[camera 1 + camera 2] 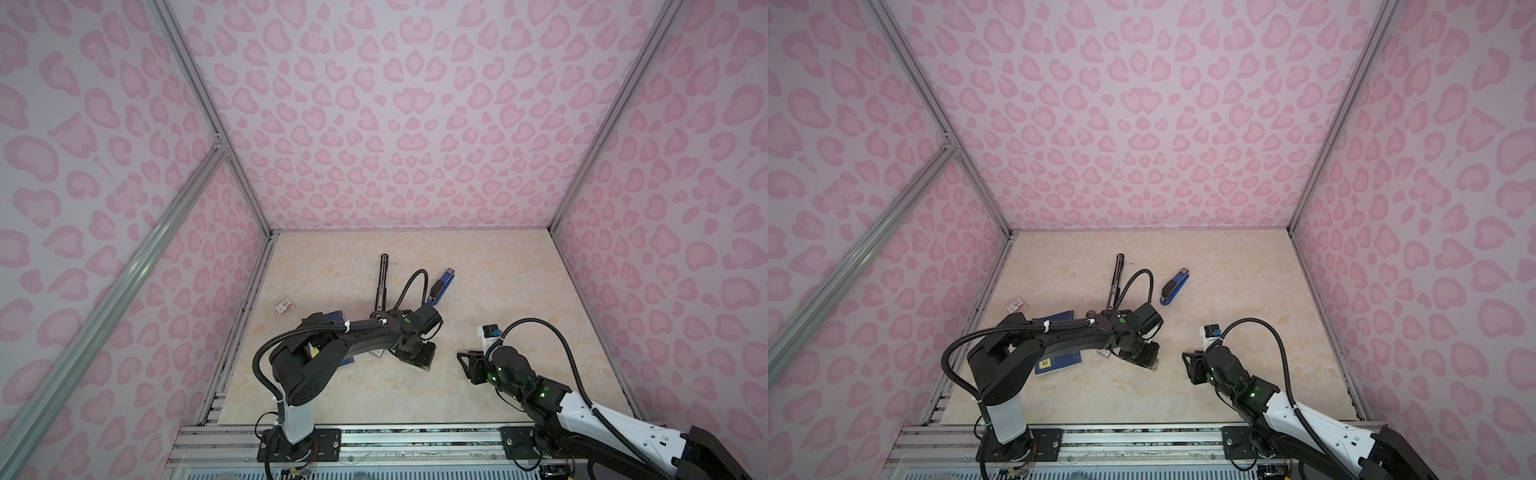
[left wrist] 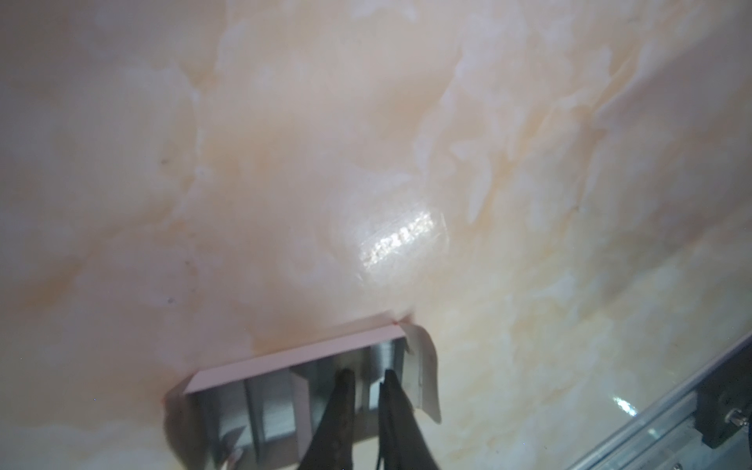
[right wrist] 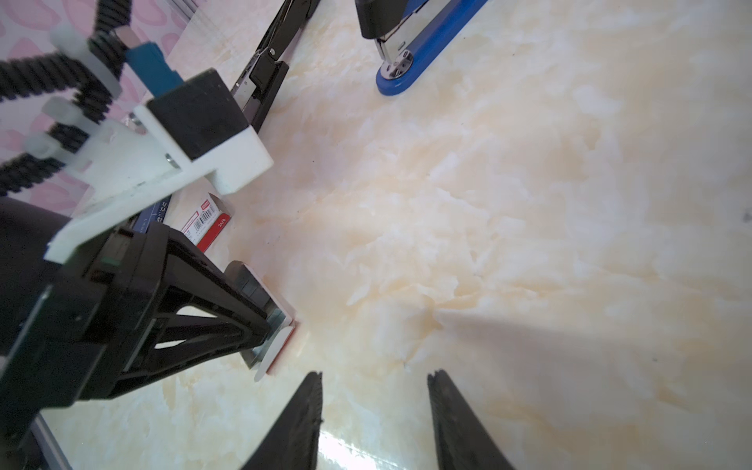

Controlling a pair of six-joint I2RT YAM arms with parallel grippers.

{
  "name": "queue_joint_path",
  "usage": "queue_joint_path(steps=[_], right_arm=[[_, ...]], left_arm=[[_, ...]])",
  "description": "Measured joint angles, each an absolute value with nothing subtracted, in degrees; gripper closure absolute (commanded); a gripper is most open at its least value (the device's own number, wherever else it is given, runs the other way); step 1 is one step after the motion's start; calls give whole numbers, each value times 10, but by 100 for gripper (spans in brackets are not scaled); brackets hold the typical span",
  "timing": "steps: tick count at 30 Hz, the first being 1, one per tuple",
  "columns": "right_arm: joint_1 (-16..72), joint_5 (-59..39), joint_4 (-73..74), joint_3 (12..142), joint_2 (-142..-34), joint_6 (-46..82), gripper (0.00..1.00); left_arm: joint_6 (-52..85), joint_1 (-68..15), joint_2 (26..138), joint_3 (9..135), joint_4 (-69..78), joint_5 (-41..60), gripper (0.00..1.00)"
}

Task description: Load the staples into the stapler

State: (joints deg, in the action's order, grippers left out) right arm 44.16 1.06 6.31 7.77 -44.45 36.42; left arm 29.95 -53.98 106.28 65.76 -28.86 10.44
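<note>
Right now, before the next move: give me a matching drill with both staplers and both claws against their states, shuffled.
1 blue stapler
2 black stapler
3 left claw
4 right claw

A tips down in the open tray of staples
B unfolded flat
C open, holding nothing, above the table
D closed up

Pairs: 1-D, 2-B, 3-A, 4-C

Left arm point(image 1: 374, 332) and black stapler point(image 1: 382, 278) crowd centre; tabletop point(image 1: 540, 299) rightward lies open.

Robot lab cell: pink-printed walls point(image 1: 395, 124), aluminium framing point(image 1: 195, 83), marble-look tabletop point(image 1: 519, 282), 2 rail-mounted arms point(image 1: 307, 374).
</note>
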Motion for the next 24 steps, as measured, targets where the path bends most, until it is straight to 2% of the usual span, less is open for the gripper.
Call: queue_joint_path(steps=[24], right_arm=[[415,8,5,42,-323,384,54]], left_arm=[[300,-549,1062,673,-316,86,81]])
